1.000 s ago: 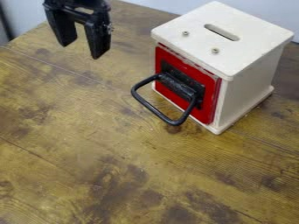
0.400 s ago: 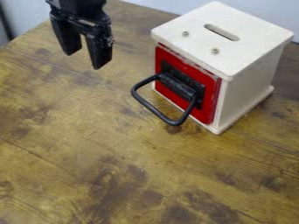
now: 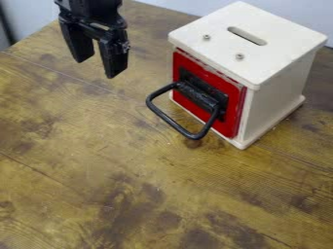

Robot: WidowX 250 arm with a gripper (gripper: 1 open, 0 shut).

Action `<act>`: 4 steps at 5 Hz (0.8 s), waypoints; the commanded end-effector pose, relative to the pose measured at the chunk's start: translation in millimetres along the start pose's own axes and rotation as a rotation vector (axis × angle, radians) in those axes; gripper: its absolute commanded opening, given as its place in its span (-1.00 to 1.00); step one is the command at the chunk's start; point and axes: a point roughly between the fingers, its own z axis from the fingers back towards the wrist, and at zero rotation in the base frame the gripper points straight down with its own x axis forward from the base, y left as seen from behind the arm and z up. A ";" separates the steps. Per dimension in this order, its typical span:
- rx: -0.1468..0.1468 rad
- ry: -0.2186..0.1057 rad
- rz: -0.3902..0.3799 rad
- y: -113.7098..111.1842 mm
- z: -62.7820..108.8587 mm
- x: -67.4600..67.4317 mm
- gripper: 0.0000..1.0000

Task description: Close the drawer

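Looking at the one camera view you've got, your gripper hangs above the table with its two black fingers spread moderately apart and nothing between them. Compared with a second ago it's drifted a little toward the drawer side and dipped slightly, so you're creeping in, but only just.

The drawer sits well off to the gripper's right and a bit lower in frame, inside the cabinet. Its red front looks almost flush with the cabinet face, maybe poking out a touch, hard to say from this angle. The handle loops out toward the gripper's side, with its far end hanging above the table.

Nothing about the drawer or handle has budged, so I'd say the closing push hasn't started. You'll probably need to come down and across, then press on the red front or bracket, watching that the handle doesn't snag a finger.
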 end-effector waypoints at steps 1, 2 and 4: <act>0.021 -0.066 -0.076 -0.4 22.8 7.5 1.00; 0.019 -0.075 -0.122 2.2 27.2 7.6 1.00; 0.037 -0.081 -0.039 2.9 29.7 6.6 1.00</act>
